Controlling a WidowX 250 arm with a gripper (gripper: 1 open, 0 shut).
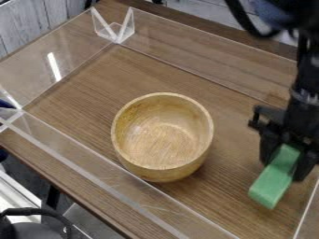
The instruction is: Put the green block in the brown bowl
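Note:
The green block (277,181), a flat bright green bar, hangs tilted at the right edge of the view, its upper end pinched between the black fingers of my gripper (289,155), which is shut on it and points down. Its lower end looks just off the wooden table. The brown bowl (162,134), a round tan wooden bowl with thick walls, stands empty in the middle, to the left of the gripper and apart from it.
Clear acrylic walls (75,159) border the wooden tabletop along the front left and the back. A small clear bracket (112,26) stands at the far back left. The black arm (293,37) reaches down from the top right.

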